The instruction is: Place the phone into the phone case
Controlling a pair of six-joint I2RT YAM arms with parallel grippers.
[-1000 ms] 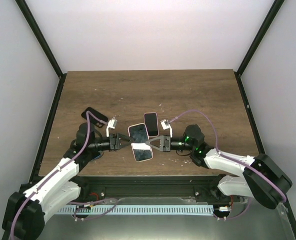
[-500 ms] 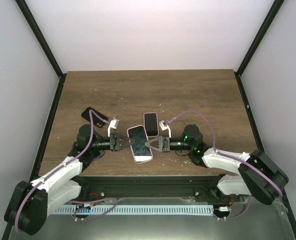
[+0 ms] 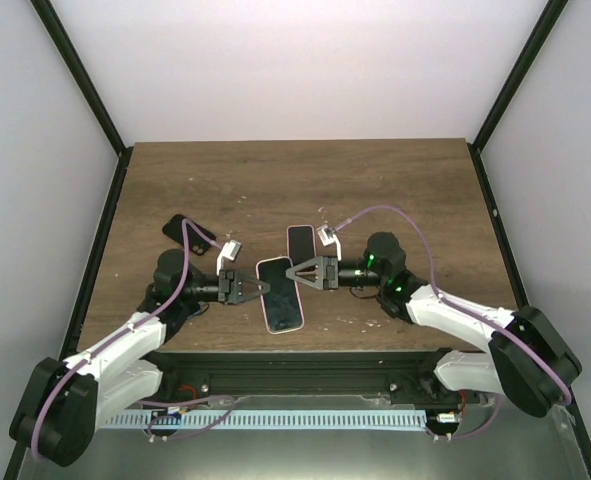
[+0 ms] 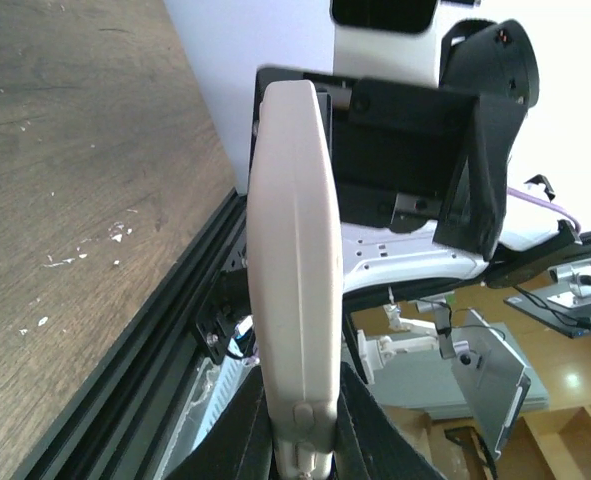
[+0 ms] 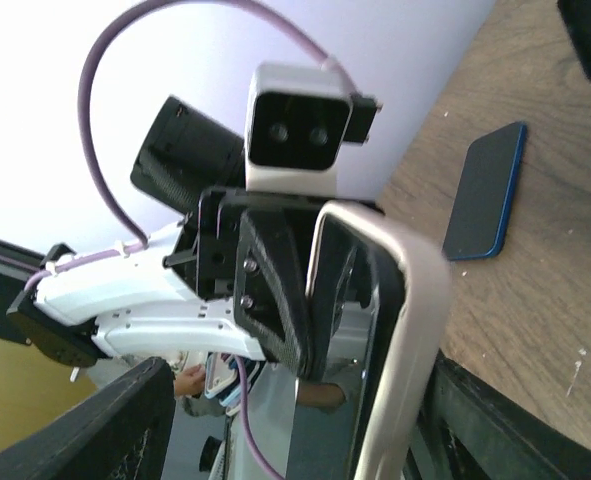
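A phone with a dark screen sits inside a pale pinkish-white phone case [image 3: 282,295], held above the table's near middle. My left gripper [image 3: 259,287] is shut on the case's left edge. In the left wrist view both fingers clamp the case's pale side [image 4: 295,250] at the gripper [image 4: 300,440]. My right gripper [image 3: 295,270] is open at the case's upper right corner. In the right wrist view the gripper [image 5: 310,410] has its fingers [image 5: 125,420] spread wide on either side of the glossy screen [image 5: 375,380] and its pale rim [image 5: 420,300].
A pink-rimmed phone with a dark screen [image 3: 301,241] lies flat just behind the grippers. A dark phone with a blue edge [image 3: 188,232] [image 5: 485,205] lies at the table's left. The near table edge and a black frame rail [image 4: 165,340] run right below the held case.
My right gripper has opened and let go, shifting slightly back. My left gripper has shut on the case's edge. The phone and case now show as one piece, dark screen up.
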